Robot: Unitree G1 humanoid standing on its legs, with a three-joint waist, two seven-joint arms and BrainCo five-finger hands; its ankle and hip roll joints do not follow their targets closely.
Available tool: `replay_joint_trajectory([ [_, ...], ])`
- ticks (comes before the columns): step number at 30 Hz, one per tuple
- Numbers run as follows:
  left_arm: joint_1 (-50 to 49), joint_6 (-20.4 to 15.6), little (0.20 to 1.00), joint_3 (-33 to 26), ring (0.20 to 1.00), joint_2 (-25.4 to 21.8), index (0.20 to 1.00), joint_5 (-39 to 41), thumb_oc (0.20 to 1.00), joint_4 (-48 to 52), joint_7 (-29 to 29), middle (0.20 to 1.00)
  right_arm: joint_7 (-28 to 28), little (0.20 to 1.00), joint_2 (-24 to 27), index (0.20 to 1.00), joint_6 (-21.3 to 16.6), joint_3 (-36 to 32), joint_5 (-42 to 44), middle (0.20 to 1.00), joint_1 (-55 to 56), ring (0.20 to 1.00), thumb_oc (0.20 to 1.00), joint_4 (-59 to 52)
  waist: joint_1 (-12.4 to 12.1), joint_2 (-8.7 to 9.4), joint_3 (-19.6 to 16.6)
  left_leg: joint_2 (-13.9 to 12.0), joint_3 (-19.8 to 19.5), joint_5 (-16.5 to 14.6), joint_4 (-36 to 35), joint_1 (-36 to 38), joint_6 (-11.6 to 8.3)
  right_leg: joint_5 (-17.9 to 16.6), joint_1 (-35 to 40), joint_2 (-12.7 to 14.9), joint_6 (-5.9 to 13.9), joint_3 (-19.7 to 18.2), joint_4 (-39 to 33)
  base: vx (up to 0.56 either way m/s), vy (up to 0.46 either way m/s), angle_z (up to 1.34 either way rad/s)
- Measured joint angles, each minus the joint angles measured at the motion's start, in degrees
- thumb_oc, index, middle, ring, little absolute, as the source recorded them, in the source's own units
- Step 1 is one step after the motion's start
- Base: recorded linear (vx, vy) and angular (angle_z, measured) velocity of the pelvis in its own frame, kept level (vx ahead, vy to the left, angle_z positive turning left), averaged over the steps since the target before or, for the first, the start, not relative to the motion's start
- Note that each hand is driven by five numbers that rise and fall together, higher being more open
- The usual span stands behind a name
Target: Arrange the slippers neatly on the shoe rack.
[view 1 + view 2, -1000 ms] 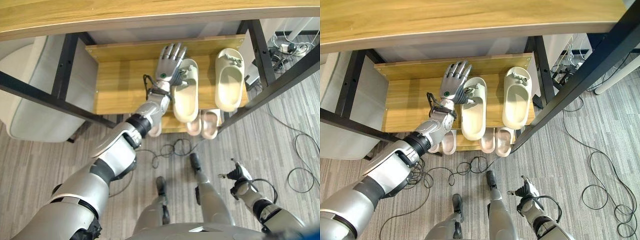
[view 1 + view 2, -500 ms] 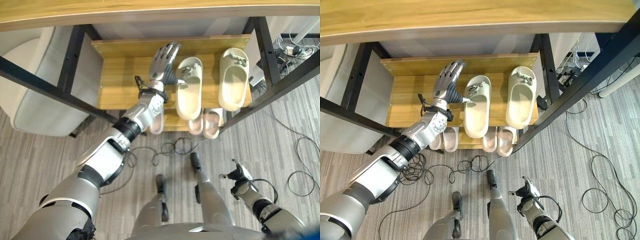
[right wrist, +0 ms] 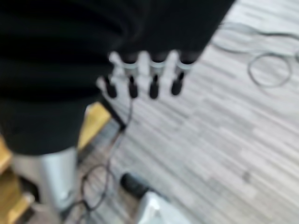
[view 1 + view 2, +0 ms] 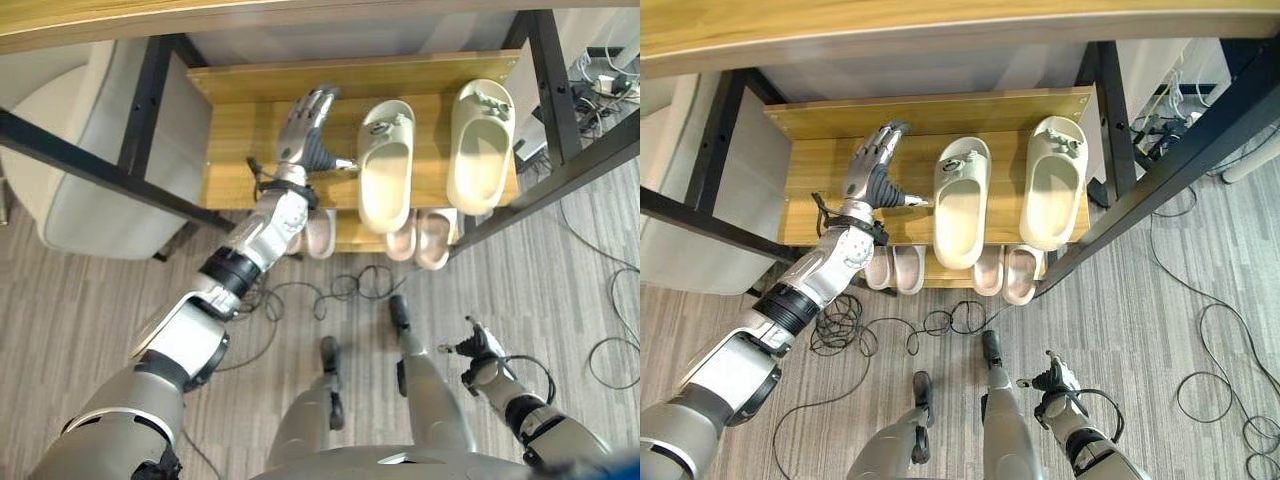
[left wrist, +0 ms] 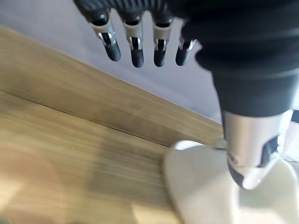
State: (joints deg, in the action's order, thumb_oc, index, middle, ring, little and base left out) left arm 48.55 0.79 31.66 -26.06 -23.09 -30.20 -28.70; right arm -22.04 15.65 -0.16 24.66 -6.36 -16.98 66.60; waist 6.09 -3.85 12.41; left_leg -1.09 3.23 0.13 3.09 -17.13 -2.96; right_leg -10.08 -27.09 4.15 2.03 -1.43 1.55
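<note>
On the upper shelf of the wooden shoe rack (image 4: pixel 240 160) two cream slippers (image 4: pixel 385 180) lie side by side, toes to the back, with pink slippers (image 4: pixel 418 238) on the shelf below. Just beside the nearer cream one hovers the left hand (image 4: pixel 305 130), fingers straight, holding nothing (thumb tip near its toe). Low over the grey floor (image 4: pixel 1160 300) hangs the right hand (image 4: pixel 478 350), fingers relaxed.

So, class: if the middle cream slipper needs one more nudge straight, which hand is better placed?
Probably the left. The left hand hangs open over the rack, its thumb pointing at the cream slipper. The right hand is low over the floor, far from the rack.
</note>
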Motion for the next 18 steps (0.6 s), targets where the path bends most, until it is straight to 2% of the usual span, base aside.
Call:
replay_joint_trajectory([
  [8, -6.3, 0.0, 1.000, -3.7, 1.000, -0.8, 1.000, 0.2, 1.000, 6.1, 2.9, 1.000, 0.9, 1.000, -0.3, 1.000, 1.0, -1.6, 0.0, 1.000, -0.6, 1.000, 1.000, -0.1, -0.6, 0.16, 0.1, 0.0, -0.7, 0.0, 0.2, 0.0, -0.09, 0.8, -0.2, 0.1, -0.17, 0.7, 1.2, -0.02, -0.006, 0.05],
  [12, -11.0, -0.2, 1.000, -6.5, 1.000, -1.2, 1.000, 4.5, 1.000, 10.0, 5.8, 1.000, 1.7, 1.000, -1.1, 1.000, 1.7, -1.8, 0.0, 1.000, -0.5, 1.000, 1.000, -0.4, -0.6, 0.19, 0.1, -0.1, -0.6, 0.0, 0.2, -0.1, -0.12, 0.9, -0.4, 0.0, -0.22, 0.6, 1.3, 0.00, 0.000, 0.00],
  [18, -16.5, -1.5, 1.000, -9.7, 1.000, -2.0, 1.000, 6.1, 1.000, 15.6, 8.5, 1.000, 2.3, 1.000, -1.3, 1.000, 1.9, -2.6, -0.1, 1.000, -0.9, 1.000, 1.000, -0.9, -1.4, 0.18, 0.1, -0.1, -0.7, -0.1, 0.3, -0.1, -0.11, 1.0, -0.3, 0.0, -0.24, 0.7, 1.5, 0.00, 0.000, 0.00],
])
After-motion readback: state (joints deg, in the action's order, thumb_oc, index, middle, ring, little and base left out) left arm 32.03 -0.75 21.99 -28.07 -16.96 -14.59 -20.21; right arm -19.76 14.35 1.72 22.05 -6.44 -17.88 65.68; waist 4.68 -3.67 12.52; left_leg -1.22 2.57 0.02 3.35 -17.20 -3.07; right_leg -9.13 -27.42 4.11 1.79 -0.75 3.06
